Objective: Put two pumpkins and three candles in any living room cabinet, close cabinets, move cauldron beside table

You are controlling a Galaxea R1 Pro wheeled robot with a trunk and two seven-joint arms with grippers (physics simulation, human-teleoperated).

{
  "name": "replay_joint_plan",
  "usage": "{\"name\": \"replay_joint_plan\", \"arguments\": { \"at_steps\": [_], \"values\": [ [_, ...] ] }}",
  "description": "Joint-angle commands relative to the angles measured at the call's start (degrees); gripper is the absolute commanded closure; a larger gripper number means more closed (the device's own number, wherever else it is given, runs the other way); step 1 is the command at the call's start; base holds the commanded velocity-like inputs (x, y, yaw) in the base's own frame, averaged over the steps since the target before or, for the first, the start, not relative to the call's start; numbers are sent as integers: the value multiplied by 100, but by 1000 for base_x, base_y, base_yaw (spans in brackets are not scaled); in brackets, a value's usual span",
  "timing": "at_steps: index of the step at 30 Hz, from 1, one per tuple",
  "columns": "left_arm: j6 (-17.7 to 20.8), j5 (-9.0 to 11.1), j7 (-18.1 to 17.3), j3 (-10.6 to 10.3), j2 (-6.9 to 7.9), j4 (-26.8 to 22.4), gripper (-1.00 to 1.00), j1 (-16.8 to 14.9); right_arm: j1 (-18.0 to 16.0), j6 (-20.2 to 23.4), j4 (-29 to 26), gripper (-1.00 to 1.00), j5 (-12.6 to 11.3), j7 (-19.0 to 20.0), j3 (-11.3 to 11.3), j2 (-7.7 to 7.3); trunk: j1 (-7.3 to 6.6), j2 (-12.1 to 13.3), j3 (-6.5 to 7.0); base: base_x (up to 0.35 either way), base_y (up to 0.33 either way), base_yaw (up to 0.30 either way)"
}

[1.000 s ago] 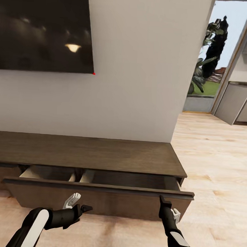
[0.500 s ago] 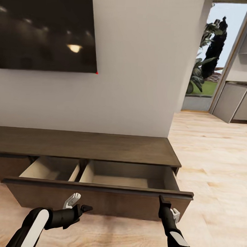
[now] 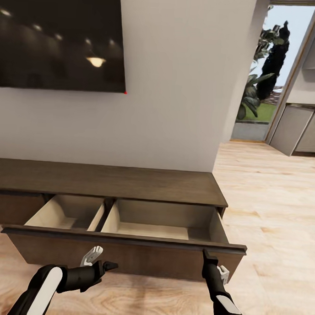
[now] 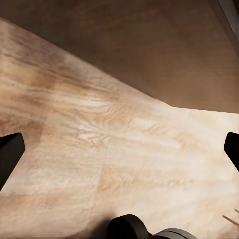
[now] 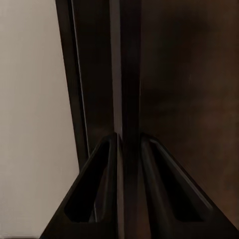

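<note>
The long dark brown cabinet stands against the white wall with its wide drawer pulled out. Two pale compartments show bare bottoms. My right gripper is shut on the top lip of the drawer front near its right end; the right wrist view shows the thin dark lip pinched at the right gripper. My left gripper hangs open in front of the drawer, above the wooden floor, holding nothing. The pumpkins, candles and cauldron are out of view.
A large dark screen hangs on the wall above the cabinet. To the right, light wood floor runs to a glazed doorway with plants and grey kitchen units.
The drawer has come much further out of the cabinet, exposing both compartments. The view has drawn back from the wall while both grippers keep their places in the picture.
</note>
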Motion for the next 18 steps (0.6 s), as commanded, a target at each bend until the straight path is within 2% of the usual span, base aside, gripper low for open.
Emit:
{"name": "replay_joint_plan", "arguments": {
  "at_steps": [1,18],
  "values": [
    [0,-1,0,1,0,-2,-100,2,-2,21,-23,100,-107,54,-117,-4,-1,-1,0,-77,0,0],
    [0,1,-1,1,4,-2,-100,2,-2,21,-23,100,-107,54,-117,-7,-1,-1,0,-90,0,0]
  ]
}}
